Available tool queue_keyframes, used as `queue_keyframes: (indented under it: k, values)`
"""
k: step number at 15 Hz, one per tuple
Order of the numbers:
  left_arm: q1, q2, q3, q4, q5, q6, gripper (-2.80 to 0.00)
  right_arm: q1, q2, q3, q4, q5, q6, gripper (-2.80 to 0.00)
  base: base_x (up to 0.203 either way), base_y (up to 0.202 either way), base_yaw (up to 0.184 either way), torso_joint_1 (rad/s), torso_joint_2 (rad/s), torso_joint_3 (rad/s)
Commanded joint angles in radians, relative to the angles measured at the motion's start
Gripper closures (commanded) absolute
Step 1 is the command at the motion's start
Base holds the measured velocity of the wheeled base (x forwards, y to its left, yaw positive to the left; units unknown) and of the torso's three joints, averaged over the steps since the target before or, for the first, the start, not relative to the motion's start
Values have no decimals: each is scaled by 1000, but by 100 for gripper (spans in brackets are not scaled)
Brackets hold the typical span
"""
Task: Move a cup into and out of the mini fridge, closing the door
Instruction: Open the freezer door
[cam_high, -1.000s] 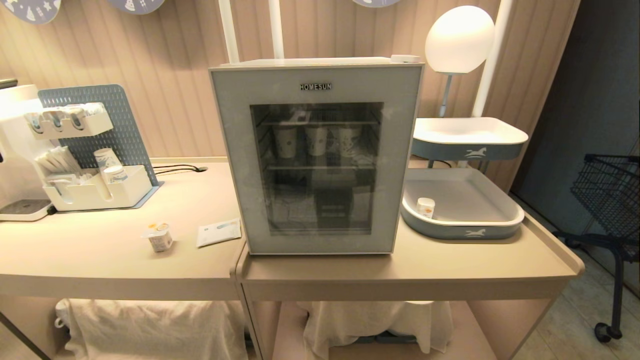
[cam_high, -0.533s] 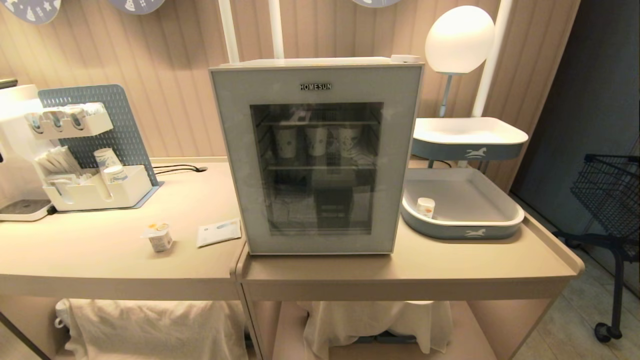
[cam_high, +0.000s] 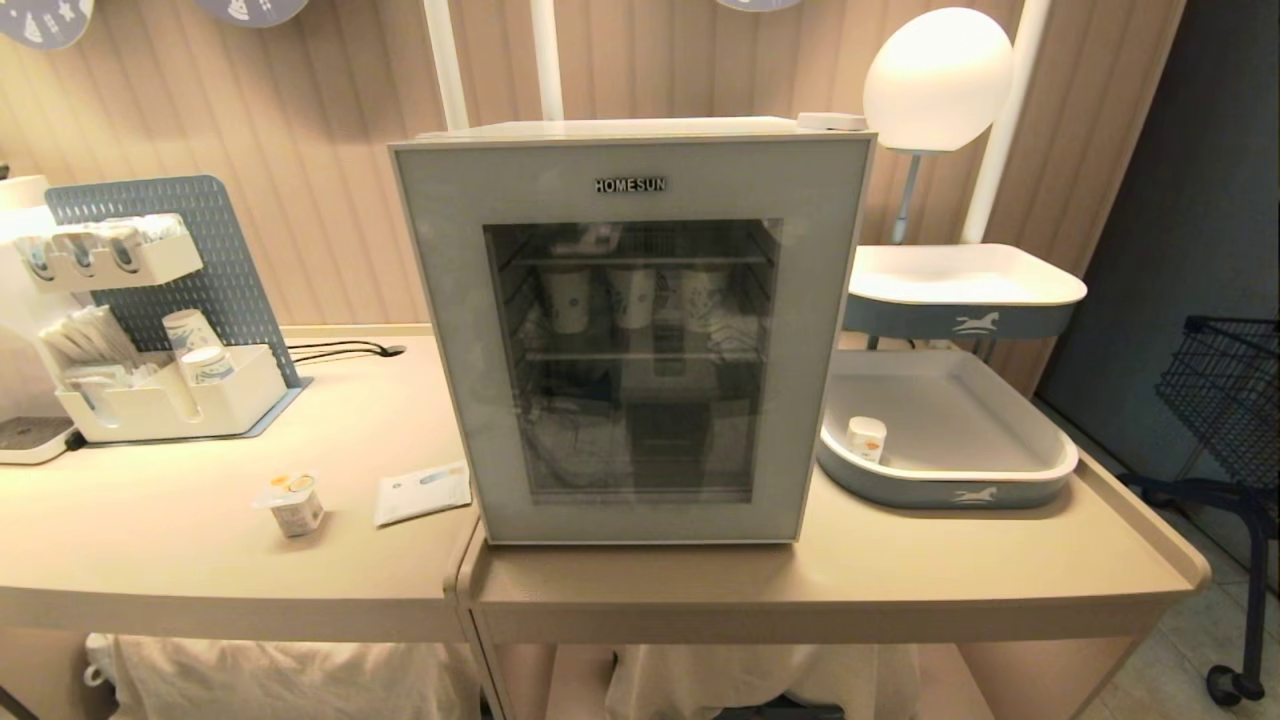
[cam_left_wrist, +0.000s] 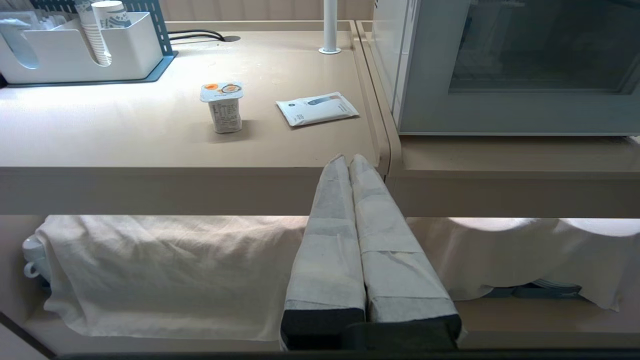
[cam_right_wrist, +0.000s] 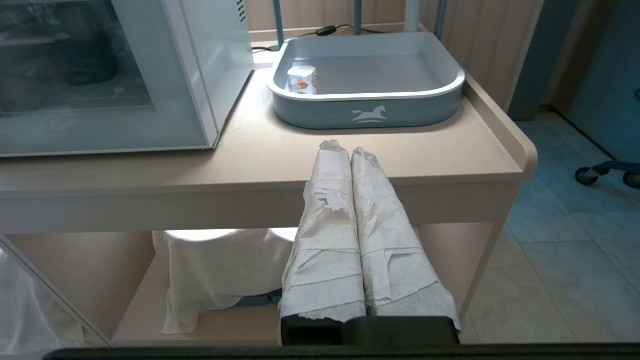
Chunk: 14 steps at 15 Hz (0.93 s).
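The cup (cam_high: 290, 503) (cam_left_wrist: 223, 107), a small white pot with a yellow-orange foil lid, stands on the left table, left of the mini fridge (cam_high: 632, 330). The fridge's door (cam_high: 632, 345) with its dark glass window is closed; paper cups show on a wire shelf behind the glass. Neither arm appears in the head view. My left gripper (cam_left_wrist: 348, 158) is shut and empty, held low in front of the table's front edge, short of the cup. My right gripper (cam_right_wrist: 345, 146) is shut and empty, in front of the right table's edge near the tray.
A flat white packet (cam_high: 422, 492) lies beside the cup. A grey-blue tray (cam_high: 950, 480) right of the fridge holds a white pot (cam_high: 865, 438) with orange print. A cup organiser (cam_high: 165, 400) stands at the back left. A black wire cart (cam_high: 1225, 390) is at the right.
The whole head view has shifted: the fridge and tables look larger and sit lower in frame, so the camera has moved nearer. Nothing on the tables has moved.
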Motion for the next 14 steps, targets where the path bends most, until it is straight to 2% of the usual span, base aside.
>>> queue_keyframes:
  k: [1,2,3,5,7,8,11,12,14]
  values:
    - [0,1,0,0,0,0,0,0,2,0,0,0,0,0,0,0,0,0,0,0]
    - [0,0,-2,1,0,2,0,0,2,0,0,0,0,0,0,0,0,0,0,0]
    - [0,0,-2,4,0,2,-280,0,2,0,0,0,0,0,0,0,0,0,0,0]
    - [0,1,-4,-1,3,6,-280,0,2,0,0,0,0,0,0,0,0,0,0,0]
    - [0,3,-80,13,7,16,-280,0,2,0,0,0,0,0,0,0,0,0,0,0]
    - [0,15,-179,47,8,19,-280,0,2,0,0,0,0,0,0,0,0,0,0,0]
    - [-3,125,-625,255,14,16,-280,0,2,0,0,0,0,0,0,0,0,0,0,0]
    - [-6,200,-771,333,21,-2,-280,0,2,0,0,0,0,0,0,0,0,0,0,0]
    - [-24,410,-961,453,29,-64,-280,0,2,0,0,0,0,0,0,0,0,0,0,0]
